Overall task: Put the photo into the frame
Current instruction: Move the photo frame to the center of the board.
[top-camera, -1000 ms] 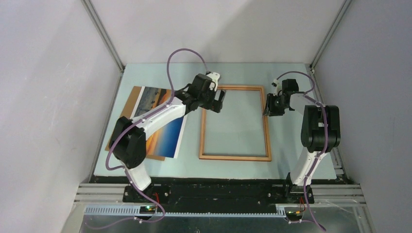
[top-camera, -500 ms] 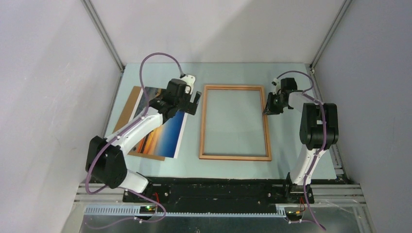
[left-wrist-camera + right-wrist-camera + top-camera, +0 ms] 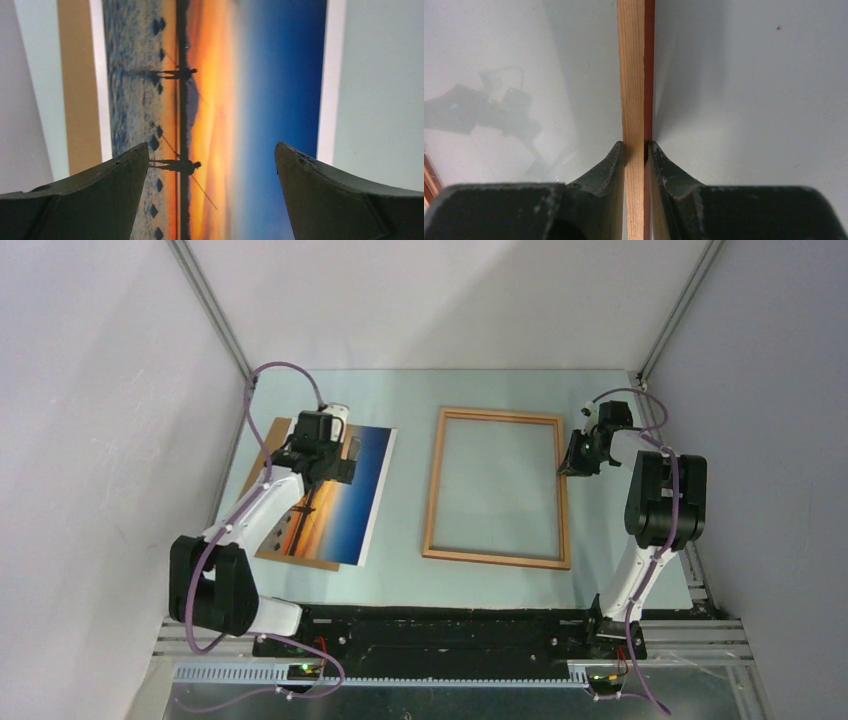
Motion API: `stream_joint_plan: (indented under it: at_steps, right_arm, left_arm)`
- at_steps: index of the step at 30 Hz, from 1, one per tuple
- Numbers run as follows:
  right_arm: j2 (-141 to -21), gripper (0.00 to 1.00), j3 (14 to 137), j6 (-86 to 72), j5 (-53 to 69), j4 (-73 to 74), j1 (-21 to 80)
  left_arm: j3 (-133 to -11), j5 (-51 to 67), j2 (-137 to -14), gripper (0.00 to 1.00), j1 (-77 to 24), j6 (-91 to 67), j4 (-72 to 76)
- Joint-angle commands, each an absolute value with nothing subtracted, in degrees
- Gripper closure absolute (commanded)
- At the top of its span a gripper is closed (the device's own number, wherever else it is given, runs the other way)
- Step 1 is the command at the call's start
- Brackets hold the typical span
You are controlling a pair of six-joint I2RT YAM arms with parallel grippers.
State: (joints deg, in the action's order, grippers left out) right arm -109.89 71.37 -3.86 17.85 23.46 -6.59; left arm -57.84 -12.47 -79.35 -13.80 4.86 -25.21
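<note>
The photo (image 3: pixel 345 500), a sunset print with dark silhouettes, lies face up at the left of the table on a brown backing board (image 3: pixel 262 455). My left gripper (image 3: pixel 338 466) hovers open over its far end. In the left wrist view the photo (image 3: pixel 215 75) fills the gap between the wide-apart fingers of that gripper (image 3: pixel 212 147), which touch nothing. The orange-brown wooden frame (image 3: pixel 495 559) lies flat in the middle of the table. My right gripper (image 3: pixel 572 462) is shut on the frame's right rail (image 3: pixel 634 75), one finger on each side of it (image 3: pixel 635 145).
The backing board (image 3: pixel 75 75) shows as a brown strip left of the photo. Grey walls with aluminium posts enclose the pale table (image 3: pixel 400 580) on the left, back and right. Both arm bases sit on a black rail (image 3: pixel 450 635) along the near edge.
My left arm has swung left, from the frame's top left corner to above the photo. My right gripper has closed on the frame's right rail, and the frame has shifted slightly right.
</note>
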Motion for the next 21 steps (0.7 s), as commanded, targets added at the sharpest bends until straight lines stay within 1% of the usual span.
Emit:
stream_joint_plan:
  at_steps: [1,2,3,5,6,7,9,13,15,18,21]
  right_arm:
    - [-109.3,0.82,72.9,-2.7,16.5,24.0,-7.3]
    - [-108.8,0.74,72.9,-2.6,16.6,23.9,-7.3]
    - [-108.6,0.69,72.9,-2.4,16.6,23.9,-7.2]
    - [-107.4,0.53,72.9,-2.2,16.5,23.3,-6.8]
    - [-106.3,0.49,73.0,-2.1,16.4,23.0,-6.7]
    - [-105.2,0.43,73.2,-1.8,16.4,22.9,-6.2]
    - [-103.9,0.37,74.0,-1.9,16.8,23.7,-5.5]
    - [-101.7,0.29,76.5,-3.2,18.8,25.6,-3.3]
    - [-100.9,0.27,78.4,-3.9,20.1,26.5,-1.6]
    - [-100.7,0.24,81.2,-4.6,22.4,28.0,2.8]
    - [-102.4,0.22,86.0,-4.8,24.2,30.4,7.1]
  left_arm:
    - [-57.6,-12.4,-77.3,0.00,-9.9,6.6,-25.3]
    - [-57.6,-12.2,-77.7,0.00,-9.4,6.5,-25.6]
    - [-57.5,-12.1,-77.9,0.00,-8.1,6.3,-25.7]
    - [-57.4,-11.4,-78.7,0.00,-5.9,6.1,-26.1]
    - [-57.3,-11.2,-79.3,0.00,-5.2,6.0,-26.4]
    - [-57.3,-11.1,-79.5,0.00,-3.7,6.0,-26.6]
    - [-57.4,-10.7,-80.6,0.00,-1.3,6.3,-27.0]
    - [-58.9,-8.1,-82.5,0.00,4.4,6.1,-28.2]
    - [-60.7,-4.7,-83.8,0.00,7.1,5.1,-29.2]
    - [-62.5,-2.6,-86.0,0.00,11.4,3.4,-30.7]
    - [-63.8,0.9,-89.0,0.00,14.1,2.3,-31.4]
